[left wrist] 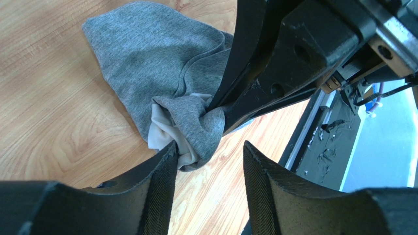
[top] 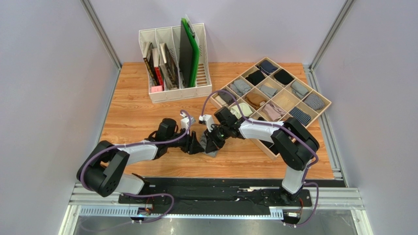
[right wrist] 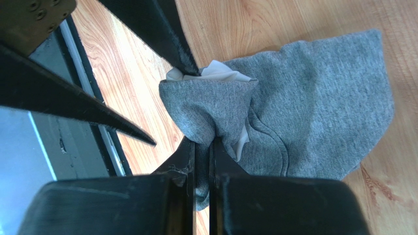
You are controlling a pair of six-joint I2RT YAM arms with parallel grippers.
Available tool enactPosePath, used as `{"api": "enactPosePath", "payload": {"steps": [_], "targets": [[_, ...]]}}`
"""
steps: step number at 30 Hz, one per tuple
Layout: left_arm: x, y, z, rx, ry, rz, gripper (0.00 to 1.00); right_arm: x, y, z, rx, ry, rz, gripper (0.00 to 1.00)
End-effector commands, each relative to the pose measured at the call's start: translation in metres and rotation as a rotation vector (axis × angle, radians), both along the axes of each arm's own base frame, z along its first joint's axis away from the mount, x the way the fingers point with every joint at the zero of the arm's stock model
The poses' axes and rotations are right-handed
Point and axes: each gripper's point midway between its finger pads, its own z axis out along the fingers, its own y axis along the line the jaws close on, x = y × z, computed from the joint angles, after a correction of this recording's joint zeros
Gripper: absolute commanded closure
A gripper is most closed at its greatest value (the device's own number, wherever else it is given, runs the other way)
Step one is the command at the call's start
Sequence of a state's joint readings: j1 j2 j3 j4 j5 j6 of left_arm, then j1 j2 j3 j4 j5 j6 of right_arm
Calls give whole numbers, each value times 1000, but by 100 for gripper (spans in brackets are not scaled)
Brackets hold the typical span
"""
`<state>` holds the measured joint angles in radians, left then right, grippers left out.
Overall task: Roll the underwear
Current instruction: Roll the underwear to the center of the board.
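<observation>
Wood-grain table (top: 137,117) (pale walls (top: 44,73) all round): near its front edge, right gripper (right wrist: 201,143) pinches the underwear (right wrist: 314,107); left gripper (left wrist: 210,148) jaws apart.

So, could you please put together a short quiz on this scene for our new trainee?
1. True or false: the right gripper is shut on the underwear.
2. The left gripper is: A) open beside the bunched fabric; B) clamped fully shut; C) out of every view.
3. Fill in: the underwear lies on a ___ table.
Key: 1 true; 2 A; 3 wooden.
</observation>
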<state>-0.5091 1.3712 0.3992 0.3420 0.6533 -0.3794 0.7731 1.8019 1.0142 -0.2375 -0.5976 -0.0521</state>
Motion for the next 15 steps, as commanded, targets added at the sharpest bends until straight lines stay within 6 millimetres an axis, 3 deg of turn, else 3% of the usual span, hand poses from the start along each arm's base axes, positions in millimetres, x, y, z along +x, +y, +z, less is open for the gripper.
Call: {"api": "enactPosePath", "payload": {"steps": [1, 4, 6, 8, 10, 15], "targets": [[8, -11, 15, -37, -76, -44, 50, 1, -5, -10, -21, 67, -16, 100], [7, -14, 15, -39, -71, -57, 62, 5, -5, -9, -14, 77, -26, 100], [7, -15, 12, -33, -64, -60, 85, 7, -5, -7, -10, 76, -29, 100], [10, -13, 5, -5, -39, -43, 100, 8, -4, -3, -4, 67, -30, 100], [18, -10, 2, 31, -33, -9, 100, 11, -4, 1, -1, 56, -39, 94], [24, -5, -5, 78, 54, 70, 100, 21, -7, 33, 10, -32, -75, 62]]}}
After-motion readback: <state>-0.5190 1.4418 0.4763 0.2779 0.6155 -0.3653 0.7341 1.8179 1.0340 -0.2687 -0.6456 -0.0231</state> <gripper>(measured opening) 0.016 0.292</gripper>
